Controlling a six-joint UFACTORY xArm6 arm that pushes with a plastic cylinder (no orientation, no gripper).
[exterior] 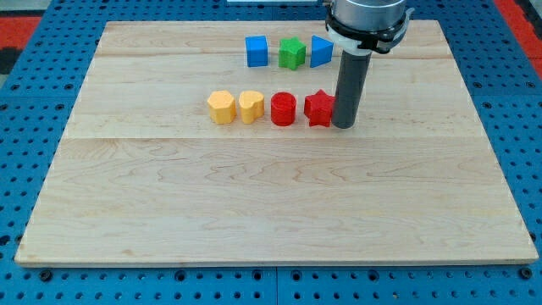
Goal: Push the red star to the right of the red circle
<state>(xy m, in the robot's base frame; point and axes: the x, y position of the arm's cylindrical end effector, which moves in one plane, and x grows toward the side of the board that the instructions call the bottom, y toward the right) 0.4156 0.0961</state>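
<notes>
Red star (318, 108) btwn red circle (283, 109) & my tip (343, 126)

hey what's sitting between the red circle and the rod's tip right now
Only the red star, in the camera view. It sits just right of the red circle, with my tip against its right side.

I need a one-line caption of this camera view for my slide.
My tip touches the right side of the red star, which sits just right of the red circle.
</notes>
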